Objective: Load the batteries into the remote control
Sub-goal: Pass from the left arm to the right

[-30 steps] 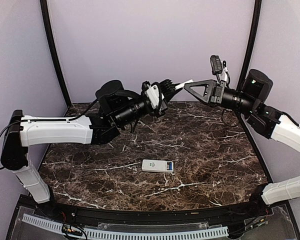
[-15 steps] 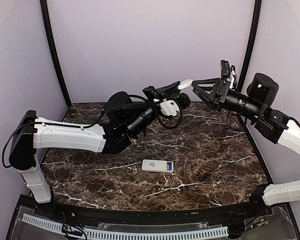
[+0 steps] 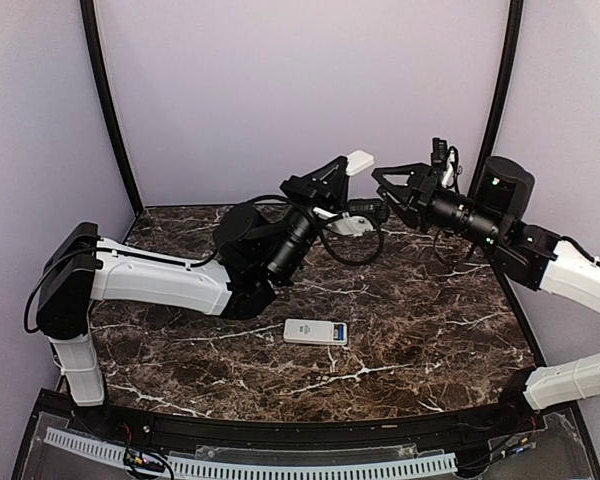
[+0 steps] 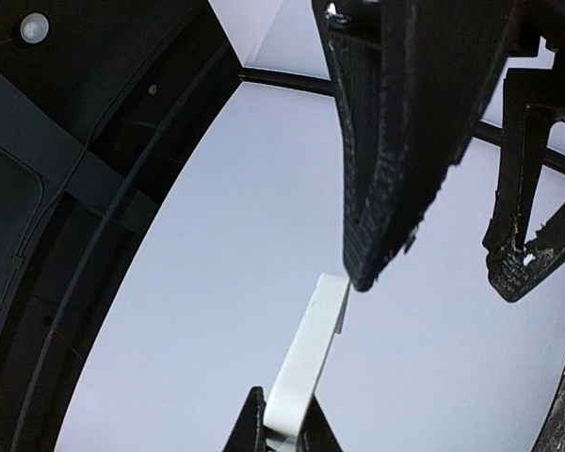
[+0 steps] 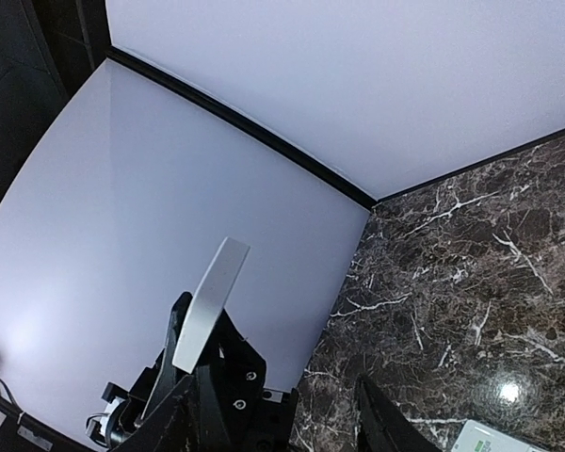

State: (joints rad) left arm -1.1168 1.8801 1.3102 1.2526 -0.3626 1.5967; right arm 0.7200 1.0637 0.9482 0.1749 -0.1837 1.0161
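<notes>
While lying flat mid-table, remote control (image 3: 315, 331) untouched on marble table (image 3: 430, 330); farther back, aloft, left gripper (image 3: 346, 166) pinching thin white plate (image 3: 359, 159), probably battery cover; right gripper (image 3: 382, 190) spread, empty, just beside; needed next: passing plate to right gripper, fitting it over batteries in remote.

Remote control (image 3: 315, 331) on table (image 3: 430, 330), centre front. Left gripper (image 3: 343, 170) above table rear, flat piece (image 3: 359, 161) at its tip. Right gripper (image 3: 380, 191) just right of it.
</notes>
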